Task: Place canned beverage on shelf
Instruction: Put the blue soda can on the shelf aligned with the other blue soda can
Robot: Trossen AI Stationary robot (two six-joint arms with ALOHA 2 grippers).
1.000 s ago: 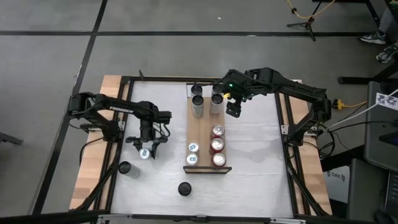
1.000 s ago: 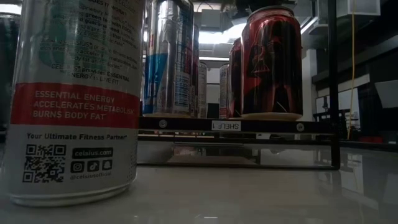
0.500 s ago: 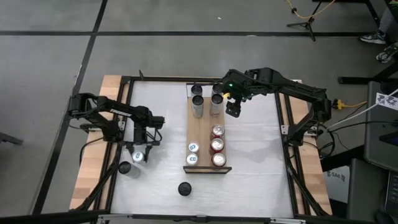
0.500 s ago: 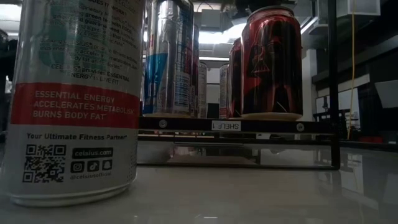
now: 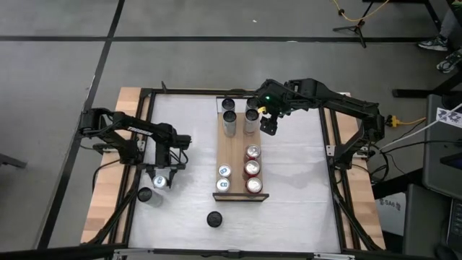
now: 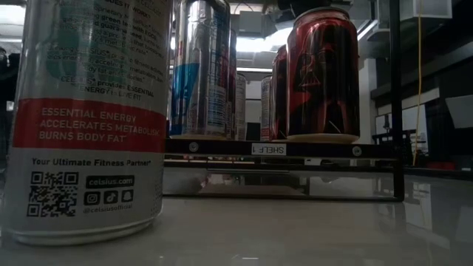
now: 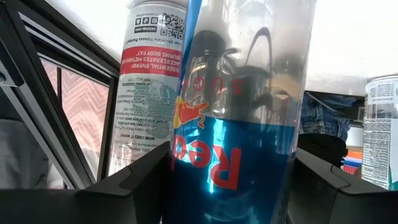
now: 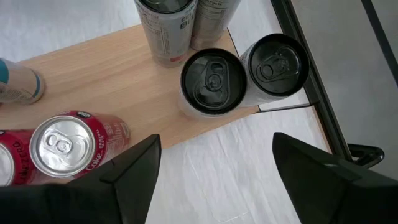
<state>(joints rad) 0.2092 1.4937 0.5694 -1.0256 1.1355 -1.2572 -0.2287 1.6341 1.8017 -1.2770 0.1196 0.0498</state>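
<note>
Leftward and a little toward the counter's near edge is where the left gripper (image 5: 160, 178) has shifted since a second ago, taking the Red Bull can (image 5: 160, 180) with it; the right arm has not moved.

The can stands between the left gripper's fingers (image 7: 127, 186), which sit close against both its sides, but I cannot tell whether they are clamping it or letting go. It is on the white counter (image 5: 289, 202), well apart from the shelf (image 5: 238, 144) and just beside a loose Celsius can (image 5: 145, 195). The right gripper (image 5: 268, 127) hovers with its fingers spread wide and nothing between them, beside the shelf's far end.

Risks, as I judge them:
- A slack hold would let the can slip or tip once lifted
- A swing or a wider opening here could clip the Celsius can and knock it over
- The only bare wood lies mid-shelf, between the dark-topped cans (image 5: 229, 117) at the far end and the Coke cans (image 5: 252, 167) and blue-topped cans (image 5: 223, 178) nearer the lip (image 5: 240, 196); an off-centre descent would bump these neighbours
- The right gripper waits close to that gap, so the two arms could meet

The Red Bull can is upright: its long axis is vertical and its top faces the overhead camera. The shelf's long axis runs from the counter's far side to its near side, dark lip nearest
</note>
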